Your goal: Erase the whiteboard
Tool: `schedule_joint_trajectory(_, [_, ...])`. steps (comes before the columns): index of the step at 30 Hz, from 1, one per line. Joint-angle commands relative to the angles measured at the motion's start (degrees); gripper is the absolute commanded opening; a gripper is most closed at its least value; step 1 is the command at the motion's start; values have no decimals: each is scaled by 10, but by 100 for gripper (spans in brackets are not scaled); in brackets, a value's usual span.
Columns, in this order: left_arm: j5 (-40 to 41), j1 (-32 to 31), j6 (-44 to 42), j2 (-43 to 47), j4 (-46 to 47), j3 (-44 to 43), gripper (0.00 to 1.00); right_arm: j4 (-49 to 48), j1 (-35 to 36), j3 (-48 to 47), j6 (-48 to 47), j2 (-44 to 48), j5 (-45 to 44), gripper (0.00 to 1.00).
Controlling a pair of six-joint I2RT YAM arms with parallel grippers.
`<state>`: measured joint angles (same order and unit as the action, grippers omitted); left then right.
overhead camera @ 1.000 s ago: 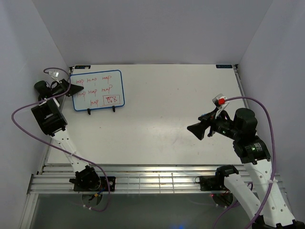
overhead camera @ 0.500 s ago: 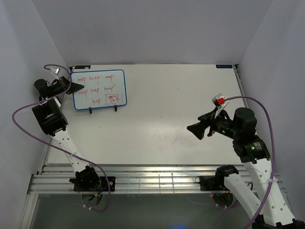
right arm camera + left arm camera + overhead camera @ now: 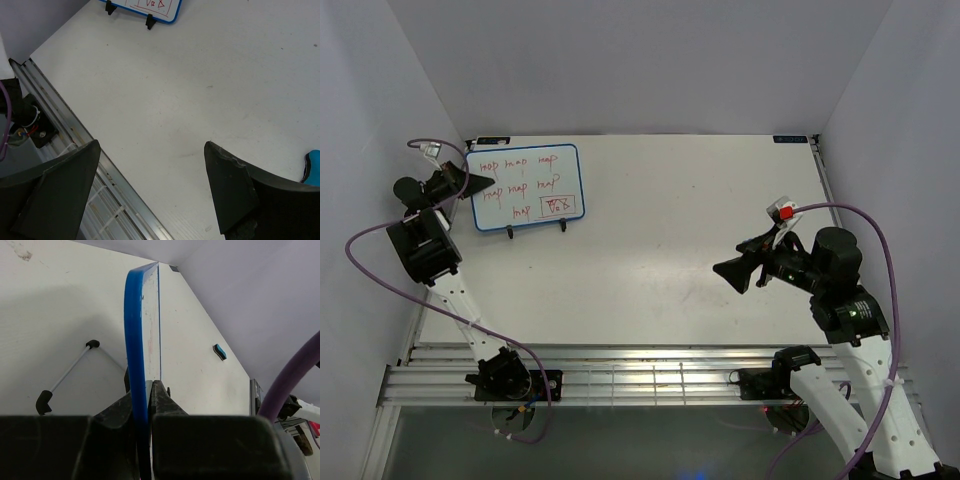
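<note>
Whiteboard (image 3: 525, 185) braced, wiping not begun
Left hand (image 3: 483, 186) clamps its blue edge, upper left; right hand (image 3: 728, 271), wide open and empty, likely must fetch the eraser (image 3: 312, 167).

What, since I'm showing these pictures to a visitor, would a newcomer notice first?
The small blue-framed whiteboard covered in red handwriting stands at the far left of the white table, with the left tool shut on its edge. On the right, the right tool hangs wide open and empty, with a small blue eraser lying near it.
</note>
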<state>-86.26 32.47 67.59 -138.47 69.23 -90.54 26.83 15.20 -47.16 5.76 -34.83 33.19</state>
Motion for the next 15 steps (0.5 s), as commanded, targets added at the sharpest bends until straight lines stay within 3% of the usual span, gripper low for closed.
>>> schedule_joint_trajectory(1, [71, 8, -14, 35, 99, -4, 0, -18, 4, -22, -5, 7, 1, 90])
schedule_joint_trajectory(15, [113, 7, 68, 68, 221, 6, 0, -20, 4, -22, -3, 13, 5, 90])
